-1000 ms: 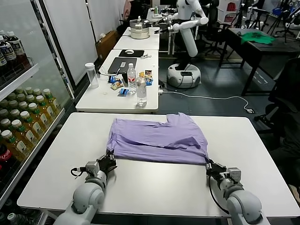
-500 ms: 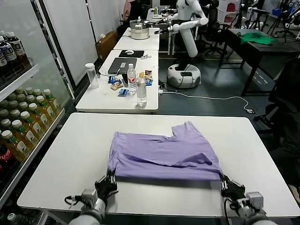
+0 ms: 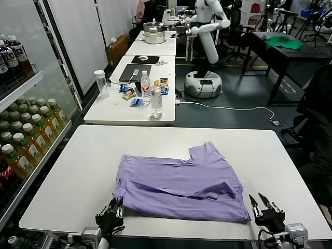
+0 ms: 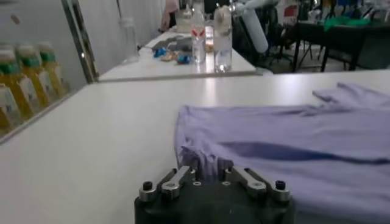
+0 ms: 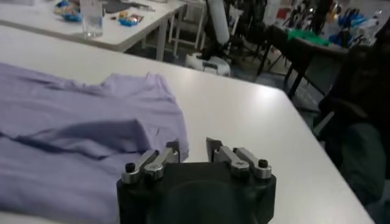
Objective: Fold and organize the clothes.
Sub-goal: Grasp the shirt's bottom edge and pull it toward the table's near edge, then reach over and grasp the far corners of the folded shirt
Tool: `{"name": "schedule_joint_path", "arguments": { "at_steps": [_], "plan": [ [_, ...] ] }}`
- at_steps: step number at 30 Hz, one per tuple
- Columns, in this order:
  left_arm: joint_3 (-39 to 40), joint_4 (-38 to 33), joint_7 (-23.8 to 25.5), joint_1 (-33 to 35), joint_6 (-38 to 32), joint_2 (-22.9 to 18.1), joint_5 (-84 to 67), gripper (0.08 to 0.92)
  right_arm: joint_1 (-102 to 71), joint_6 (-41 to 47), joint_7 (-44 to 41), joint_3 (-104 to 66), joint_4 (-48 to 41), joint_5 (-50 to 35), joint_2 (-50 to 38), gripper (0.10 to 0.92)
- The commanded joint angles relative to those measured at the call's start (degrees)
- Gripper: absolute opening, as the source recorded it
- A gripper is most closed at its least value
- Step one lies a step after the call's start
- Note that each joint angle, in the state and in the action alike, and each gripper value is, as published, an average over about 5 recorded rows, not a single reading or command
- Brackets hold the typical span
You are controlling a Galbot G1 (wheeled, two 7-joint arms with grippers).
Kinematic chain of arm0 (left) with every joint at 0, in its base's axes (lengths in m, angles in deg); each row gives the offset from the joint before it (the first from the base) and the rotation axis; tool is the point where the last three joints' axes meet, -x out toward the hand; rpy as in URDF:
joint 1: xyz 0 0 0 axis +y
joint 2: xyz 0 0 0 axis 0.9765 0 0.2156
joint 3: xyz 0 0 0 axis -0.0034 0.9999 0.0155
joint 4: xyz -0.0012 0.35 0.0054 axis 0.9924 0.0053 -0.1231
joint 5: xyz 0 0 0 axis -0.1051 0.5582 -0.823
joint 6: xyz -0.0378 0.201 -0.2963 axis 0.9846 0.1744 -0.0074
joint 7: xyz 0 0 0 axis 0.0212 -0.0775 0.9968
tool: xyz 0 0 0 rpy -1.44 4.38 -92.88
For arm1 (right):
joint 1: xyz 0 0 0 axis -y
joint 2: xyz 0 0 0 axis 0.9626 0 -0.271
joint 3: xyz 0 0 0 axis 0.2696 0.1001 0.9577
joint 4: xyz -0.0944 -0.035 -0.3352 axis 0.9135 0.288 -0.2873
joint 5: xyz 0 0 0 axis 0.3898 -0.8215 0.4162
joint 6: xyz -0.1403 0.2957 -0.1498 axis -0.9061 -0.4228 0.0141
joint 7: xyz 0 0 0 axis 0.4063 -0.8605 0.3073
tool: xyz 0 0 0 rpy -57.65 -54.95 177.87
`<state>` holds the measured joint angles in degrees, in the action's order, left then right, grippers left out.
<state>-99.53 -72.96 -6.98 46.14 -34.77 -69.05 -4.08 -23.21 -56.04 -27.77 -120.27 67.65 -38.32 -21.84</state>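
White worktop [image 3: 78, 171] carried the lavender T-shirt [image 3: 179, 189], which lay folded over on itself across the near central part, one sleeve pointing toward the far edge, the near hem close to the front edge.

Left claw [image 3: 110, 215] sat at the front edge at the shirt's near-left corner. In the left wrist view, the left claw [image 4: 206, 172] had a bunched bit of that corner between its fingers; it was opening to let go of the fabric, though the contact itself was partly hidden.

Right claw [image 3: 263, 203] sat at the front edge just beside the shirt's near-right corner, fingers apart and off the cloth; the right wrist view showed the right claw [image 5: 193, 151] likewise parted, with only bare worktop between the fingers.
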Motion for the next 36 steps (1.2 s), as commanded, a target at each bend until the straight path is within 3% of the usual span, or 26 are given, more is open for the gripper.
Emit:
{"name": "schedule_joint_path", "arguments": {
  "at_steps": [1, 8, 16, 27, 36],
  "plan": [
    [-1.43, -2.21, -0.59, -3.39, -0.69, 1.95, -1.37, 0.429, 7.70, -0.21, 1.34, 1.34, -1.45, -1.66, -2.20, 0.594],
    [0.66, 12.67, -1.04, -20.56, -1.66, 5.81, -5.34, 0.628, 30.01, 2.46, 4.21, 13.11, -15.81, -4.84, -4.15, 0.783],
    [7.15, 28.95, 0.05, -37.54, -0.84, 6.12, -10.89, 0.813, 49.11, 5.18, 5.19, 24.29, -31.66, -5.77, -2.06, 0.822],
    [14.09, 45.58, 0.19, -50.20, -0.69, 3.65, -14.86, 0.823, 60.92, 5.89, 5.16, 31.30, -48.28, -6.64, 1.20, 0.823],
    [16.00, 44.17, 0.86, -49.47, 2.08, 4.21, -19.26, 0.823, 62.13, 5.93, 3.89, 33.66, -53.08, -8.51, 3.71, 0.823]
  ]
}}
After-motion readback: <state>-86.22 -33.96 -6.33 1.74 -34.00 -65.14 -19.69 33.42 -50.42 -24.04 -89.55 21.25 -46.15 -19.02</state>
